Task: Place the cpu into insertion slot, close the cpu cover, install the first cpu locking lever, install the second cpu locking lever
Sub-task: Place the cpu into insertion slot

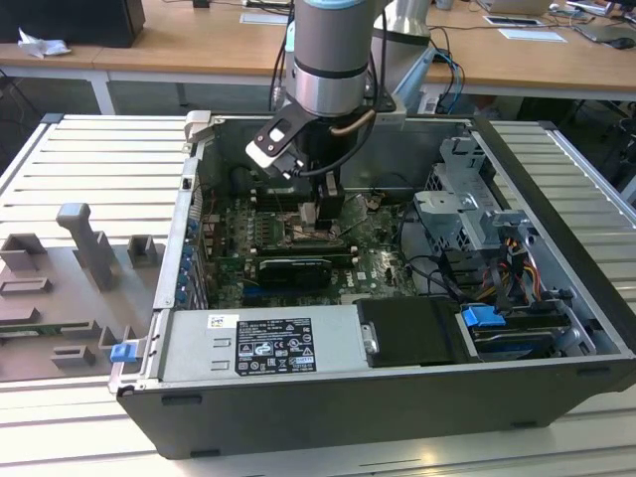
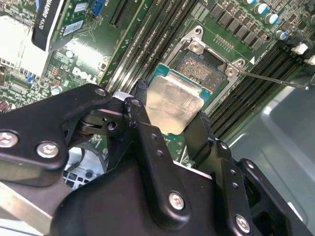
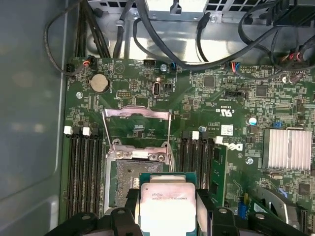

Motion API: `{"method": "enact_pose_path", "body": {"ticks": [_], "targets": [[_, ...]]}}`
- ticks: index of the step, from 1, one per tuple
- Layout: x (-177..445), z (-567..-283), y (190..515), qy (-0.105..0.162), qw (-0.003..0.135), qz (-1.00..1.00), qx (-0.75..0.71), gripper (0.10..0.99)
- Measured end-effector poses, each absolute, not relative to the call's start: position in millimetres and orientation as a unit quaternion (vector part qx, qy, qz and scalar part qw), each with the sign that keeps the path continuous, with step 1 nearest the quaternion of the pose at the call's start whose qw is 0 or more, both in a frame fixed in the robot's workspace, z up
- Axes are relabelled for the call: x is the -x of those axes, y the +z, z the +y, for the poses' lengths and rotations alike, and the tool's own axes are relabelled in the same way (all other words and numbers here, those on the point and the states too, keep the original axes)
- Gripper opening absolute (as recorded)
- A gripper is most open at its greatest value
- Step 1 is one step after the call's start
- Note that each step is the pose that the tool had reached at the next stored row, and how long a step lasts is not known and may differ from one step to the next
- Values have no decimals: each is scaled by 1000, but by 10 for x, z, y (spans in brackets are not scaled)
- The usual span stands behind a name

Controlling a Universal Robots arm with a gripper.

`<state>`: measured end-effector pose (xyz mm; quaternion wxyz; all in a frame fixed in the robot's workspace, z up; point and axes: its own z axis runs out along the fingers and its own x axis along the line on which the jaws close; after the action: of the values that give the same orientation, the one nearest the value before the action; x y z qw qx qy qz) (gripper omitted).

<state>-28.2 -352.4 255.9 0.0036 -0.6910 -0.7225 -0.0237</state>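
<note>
The claw (image 2: pixel 170 110) clenches the cpu (image 2: pixel 174 101) by two opposite edges, silver top up, level, partly over the insertion slot (image 2: pixel 203 73).

Exterior view looks down on the whole open case (image 1: pixel 328 422) from further back, and both wrist views sit close above the slot (image 3: pixel 125 184) (image 2: pixel 199 69).

insertion slot (image 3: pixel 129 183): square, dark centre, thin metal rim, uncovered.
cpu cover (image 3: pixel 137 109): thin silver frame, swung open beyond the insertion slot.
cpu (image 3: pixel 167 211): pale silver top, green rim; level, clamped at two opposite edges by the gripper (image 2: pixel 170 105), raised just over the insertion slot's edge.
</note>
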Motion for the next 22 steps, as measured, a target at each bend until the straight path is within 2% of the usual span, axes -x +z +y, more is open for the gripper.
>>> {"method": "enact_pose_path", "body": {"ticks": [22], "targets": [[287, -3348, 2330, -23, 3, -704, 710, 541]]}}
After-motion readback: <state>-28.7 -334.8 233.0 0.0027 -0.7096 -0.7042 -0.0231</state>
